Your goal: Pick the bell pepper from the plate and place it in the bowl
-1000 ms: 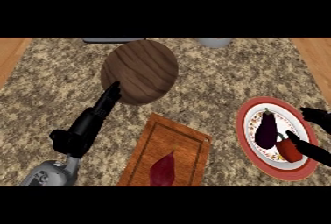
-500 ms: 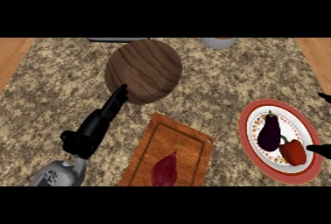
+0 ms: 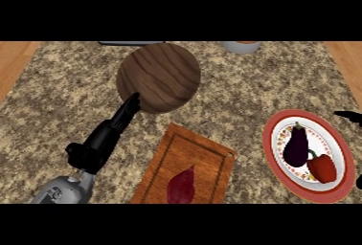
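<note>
None of the task looks done yet, judging from how things lie on the granite counter (image 3: 63,86). Farthest left, the left hand (image 3: 106,139) reaches up from the lower edge, its black fingers held straight and together, grasping nothing, the tips just touching or overlapping the lower rim of the wooden bowl (image 3: 159,76); the bowl shows only bare wood grain inside, with no pepper in it. To the right and lower lies a wooden cutting board (image 3: 205,153) with a dark red, leaf-shaped item (image 3: 184,185) resting on it. Further right sits the red-rimmed plate (image 3: 272,143), which carries a dark purple eggplant (image 3: 295,146) and, just beside it toward the lower right, the red bell pepper (image 3: 322,167), ungrasped. At the far right edge only slivers of the right hand (image 3: 348,115) show, near the plate's rim, and whether its fingers are open or curled cannot be told. Everything remains: grasping the pepper, lifting it, carrying it across to the bowl and releasing it.
</note>
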Controlling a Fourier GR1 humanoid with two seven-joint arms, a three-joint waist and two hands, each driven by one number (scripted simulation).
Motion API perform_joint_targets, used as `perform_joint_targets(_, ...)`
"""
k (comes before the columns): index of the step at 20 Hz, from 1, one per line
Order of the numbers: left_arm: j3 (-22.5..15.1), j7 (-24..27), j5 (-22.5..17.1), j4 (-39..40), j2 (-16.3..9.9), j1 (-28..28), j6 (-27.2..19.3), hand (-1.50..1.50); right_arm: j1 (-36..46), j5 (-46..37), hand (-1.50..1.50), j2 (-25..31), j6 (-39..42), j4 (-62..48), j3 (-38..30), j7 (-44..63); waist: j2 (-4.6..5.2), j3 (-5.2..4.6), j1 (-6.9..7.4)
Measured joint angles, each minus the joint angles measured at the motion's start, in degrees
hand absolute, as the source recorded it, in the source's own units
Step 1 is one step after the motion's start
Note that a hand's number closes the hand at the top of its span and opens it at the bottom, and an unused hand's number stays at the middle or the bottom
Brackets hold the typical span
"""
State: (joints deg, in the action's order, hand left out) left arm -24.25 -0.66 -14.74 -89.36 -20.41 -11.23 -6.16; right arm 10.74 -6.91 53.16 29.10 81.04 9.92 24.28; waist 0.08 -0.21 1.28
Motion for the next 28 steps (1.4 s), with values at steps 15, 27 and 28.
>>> perform_joint_targets(15,4.52,-1.38,3.55,-1.82,2.90,2.62,3.21,0.00,3.66,0.57,-1.50,-9.31,10.82,5.00,-0.20,18.82,-0.13,0.19,-1.19)
perform_joint_targets(27,8.21,-1.51,6.10,-1.66,5.09,3.80,7.16,0.00,-3.92,-16.83,-1.50,-14.52,3.12,9.17,-0.03,11.19,-0.12,0.22,-1.36)
perform_joint_targets(28,8.07,-1.27,6.75,-1.04,5.72,3.49,7.14,0.00,-3.72,-18.44,-1.50,-14.65,2.45,8.40,0.02,10.41,-0.11,0.22,-1.34)
